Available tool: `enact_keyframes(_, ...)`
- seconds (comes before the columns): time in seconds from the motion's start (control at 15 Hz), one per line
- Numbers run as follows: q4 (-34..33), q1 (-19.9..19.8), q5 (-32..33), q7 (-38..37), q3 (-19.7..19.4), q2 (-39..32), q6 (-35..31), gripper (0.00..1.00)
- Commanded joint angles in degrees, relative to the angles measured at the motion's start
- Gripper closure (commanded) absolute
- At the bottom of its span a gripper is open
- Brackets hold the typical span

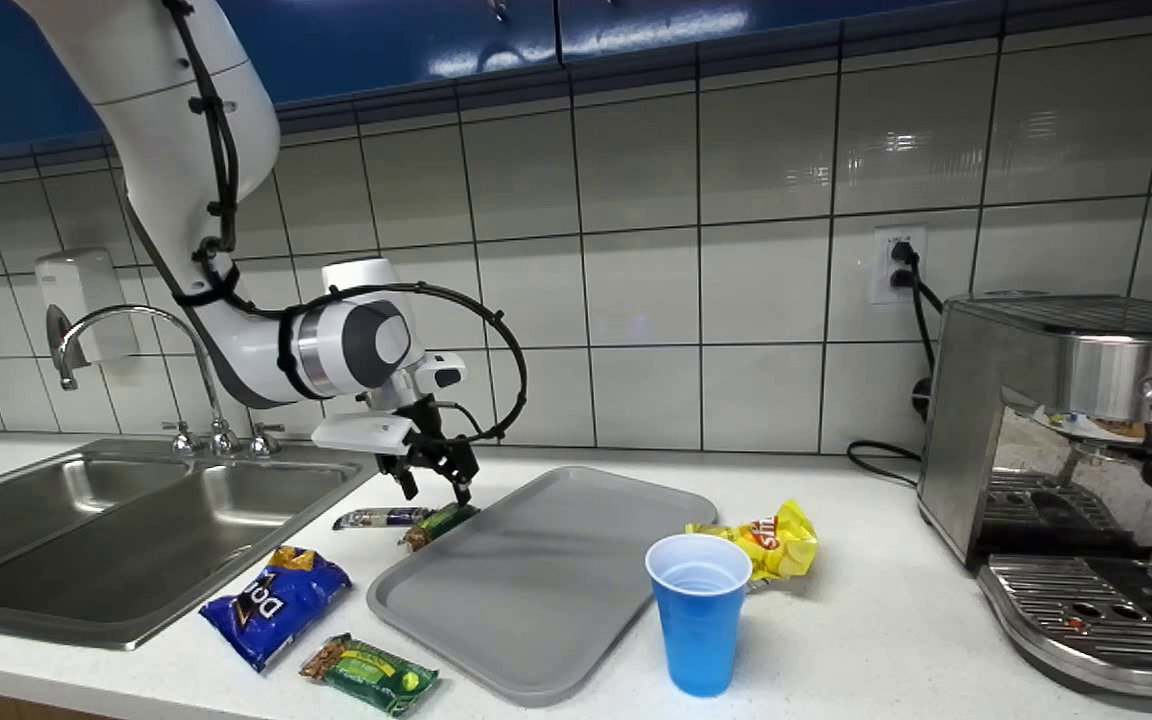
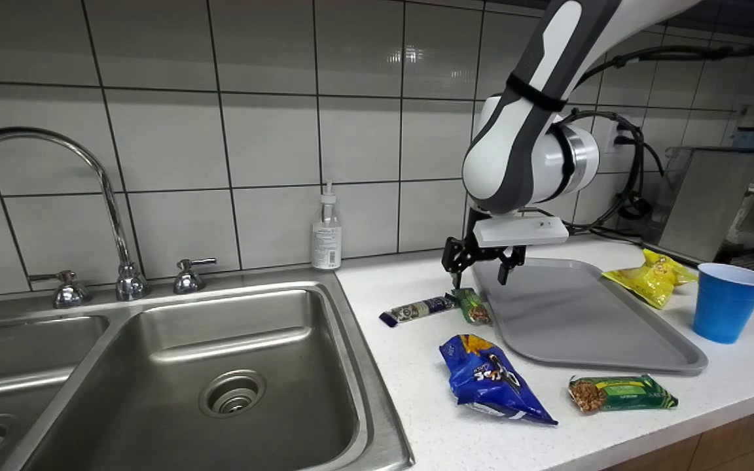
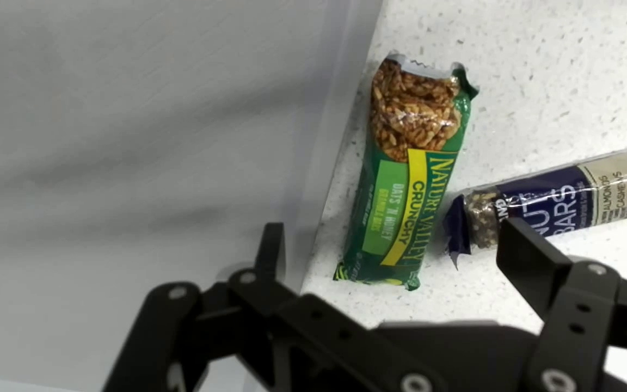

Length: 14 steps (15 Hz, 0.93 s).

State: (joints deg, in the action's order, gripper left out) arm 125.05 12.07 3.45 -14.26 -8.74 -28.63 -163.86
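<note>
We find a granola bar point(image 3: 409, 179) lying flat on the speckled white counter point(image 3: 542, 65), just beside the left side of the gray tray point(image 1: 546, 580) in both exterior views. Its wrapper is glossy dark green and crimped at the ends, and its near end in those views shows brown, oat-studded granola beside a pale jagged edge. In the wrist view we read "Nature Valley" in pale yellow letters, "Crunchy" on a bright yellow stripe and "Oats 'n Honey" on a lighter green panel. A slim nut bar point(image 3: 558, 196), in clear and dark blue wrapping, lies to its left in both exterior views; we cannot tell whether the two touch. Low over the granola bar, we see the gripper point(image 3: 392, 245) pointing down, its black fingers point(image 3: 531, 267) spread wide apart, one toward the tray and one toward the nut bar. In an exterior view, the white arm point(image 1: 156, 130) slants down from the upper left, bends at the wrist and ends with the gripper hanging toward the counter.
</note>
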Motion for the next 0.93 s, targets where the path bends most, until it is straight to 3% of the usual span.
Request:
enact_keyframes(0.0,0.0,-0.5,0.5,-0.2,0.4,0.0,0.1,0.0)
enact_keyframes(0.4,0.1,-0.5,0.5,-0.2,0.5,0.0,0.0,0.0)
enact_keyframes(0.87,-0.9,0.7,-1.4,-5.0,0.5,0.7,6.2,0.0)
